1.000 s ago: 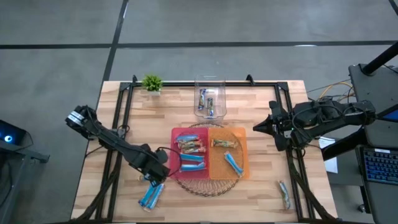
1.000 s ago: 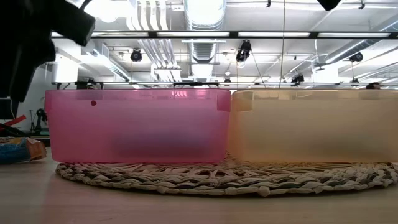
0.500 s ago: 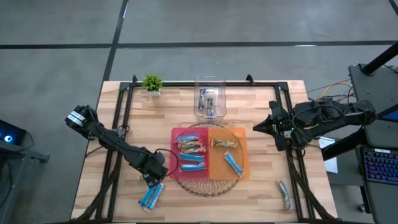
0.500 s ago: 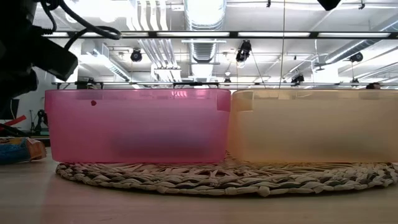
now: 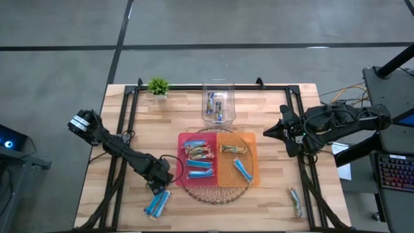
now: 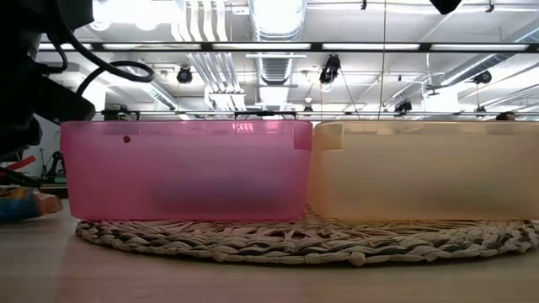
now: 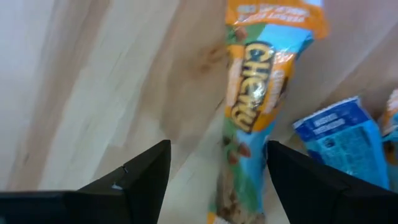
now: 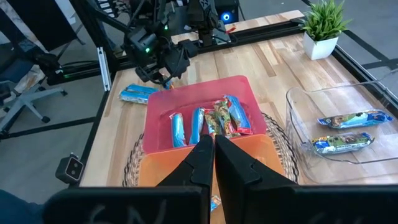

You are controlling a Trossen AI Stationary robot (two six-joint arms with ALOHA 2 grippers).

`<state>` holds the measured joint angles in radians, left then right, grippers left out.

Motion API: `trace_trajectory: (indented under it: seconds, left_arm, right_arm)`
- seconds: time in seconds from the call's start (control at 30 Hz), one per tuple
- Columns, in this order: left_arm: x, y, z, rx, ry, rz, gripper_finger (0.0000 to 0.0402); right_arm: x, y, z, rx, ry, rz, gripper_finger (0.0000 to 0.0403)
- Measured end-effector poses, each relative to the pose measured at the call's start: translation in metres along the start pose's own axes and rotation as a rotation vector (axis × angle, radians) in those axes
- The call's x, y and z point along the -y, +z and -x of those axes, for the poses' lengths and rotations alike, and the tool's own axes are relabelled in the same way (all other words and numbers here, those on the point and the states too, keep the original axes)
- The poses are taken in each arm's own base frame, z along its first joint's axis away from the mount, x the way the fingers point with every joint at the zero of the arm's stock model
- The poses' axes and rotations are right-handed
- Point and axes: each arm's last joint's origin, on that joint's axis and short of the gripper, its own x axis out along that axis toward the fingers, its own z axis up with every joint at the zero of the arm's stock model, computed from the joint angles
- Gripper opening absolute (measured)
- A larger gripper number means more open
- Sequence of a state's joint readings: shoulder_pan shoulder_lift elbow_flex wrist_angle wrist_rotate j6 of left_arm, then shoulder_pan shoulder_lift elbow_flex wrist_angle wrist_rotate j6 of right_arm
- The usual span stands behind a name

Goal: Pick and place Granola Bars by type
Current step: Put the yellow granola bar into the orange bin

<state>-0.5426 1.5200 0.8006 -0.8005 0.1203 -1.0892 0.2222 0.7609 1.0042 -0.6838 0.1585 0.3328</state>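
My left gripper (image 7: 217, 149) is open and points down over a Chewy granola bar (image 7: 252, 106) with an orange, light blue and green wrapper. The bar lies flat on the table near its front left, its lower end between the two fingers; no touch shows. Two light blue bars (image 5: 157, 204) lie just beyond it, one (image 7: 339, 140) beside the Chewy bar. In the high view my left gripper (image 5: 157, 187) stands left of the pink bin (image 5: 182, 139). My right gripper (image 8: 213, 146) is shut, held high at the table's right, with nothing in it.
The pink bin and an orange bin (image 5: 251, 139) sit side by side on a woven mat (image 6: 278, 240), both holding bars. A clear container (image 5: 218, 84) with bars stands at the back middle, a small plant (image 5: 157, 86) at the back left. One bar (image 5: 295, 202) lies near the front right.
My left gripper has come down toward the Chewy bar and a little toward the table's near edge, still open. The bars have not moved.
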Motion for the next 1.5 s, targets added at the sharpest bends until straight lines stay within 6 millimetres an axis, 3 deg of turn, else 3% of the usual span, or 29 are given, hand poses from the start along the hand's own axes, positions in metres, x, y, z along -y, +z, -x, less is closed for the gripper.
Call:
trace_trajectory:
  seconds: [0.43,1.07,1.5]
  left_arm:
    - [-0.0002,0.0,-0.0068,-0.001,-0.053,0.003,0.0233]
    - [-0.0005,-0.0003,-0.0079,-0.01,-0.055,-0.001,0.0067]
    - [0.0005,-0.0003,-0.0075,-0.018,-0.069,-0.004,0.0051]
  right_arm:
    - [0.0,0.0,0.0001,0.0,0.0,0.0,0.0008]
    - [0.0,0.0,0.0,0.0,0.0,0.0,0.0008]
    - [0.0,0.0,0.0001,0.001,0.0,-0.005,0.0008]
